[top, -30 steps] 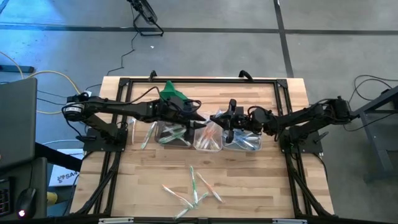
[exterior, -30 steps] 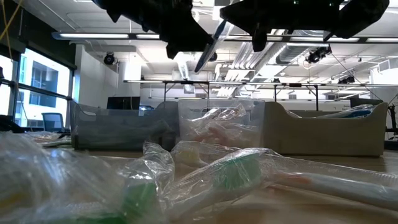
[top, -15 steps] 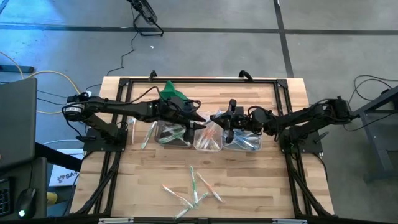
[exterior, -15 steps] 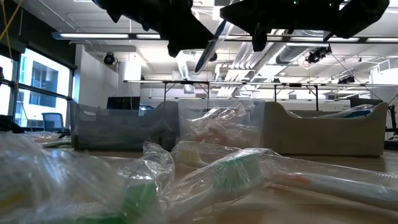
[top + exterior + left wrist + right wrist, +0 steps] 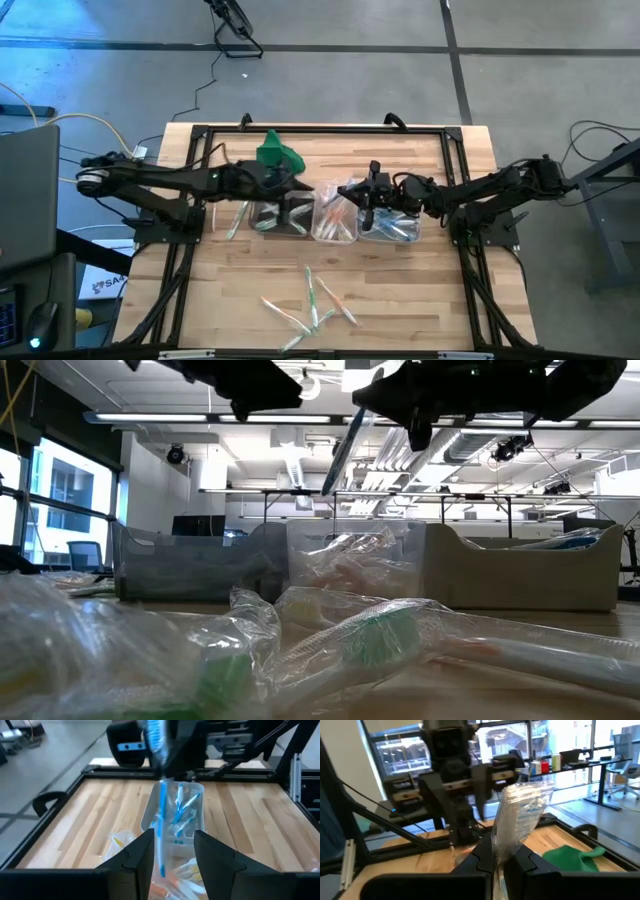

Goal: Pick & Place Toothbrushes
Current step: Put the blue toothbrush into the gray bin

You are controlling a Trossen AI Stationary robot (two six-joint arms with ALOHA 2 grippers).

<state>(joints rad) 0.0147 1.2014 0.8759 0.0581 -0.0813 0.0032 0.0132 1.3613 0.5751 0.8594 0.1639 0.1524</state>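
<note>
over the middle of the bench point(image 5: 430, 260), the right end effector point(image 5: 368, 192) hangs above the row of three clear tubs, its fingers pinched shut on a wrapped blue toothbrush point(image 5: 520, 815) that dangles nearly upright with its handle end down. seen from table height, this toothbrush shows as a thin slanted stick under the dark arm. the left end effector point(image 5: 292, 203) sits just left of it, over the left tub point(image 5: 277, 216), fingers point(image 5: 137, 852) spread and holding nothing; it appears to have handed the brush across.

the right tub point(image 5: 176, 820) already holds several blue toothbrushes, the middle tub point(image 5: 335, 222) orange-pink ones, the left tub green ones, so the sorting looks to go by colour. more toothbrushes point(image 5: 312, 300) lie loose on the near part of the bench, and a green cloth lump point(image 5: 277, 152) rests on the far side.

to do this step well, the right arm should probably carry the brush over the right tub, lay it along the tub's length, lower it until the hanging end is inside the walls, and only then let go. the crinkled wrapper could snag on a rim or cling to the fingers.
</note>
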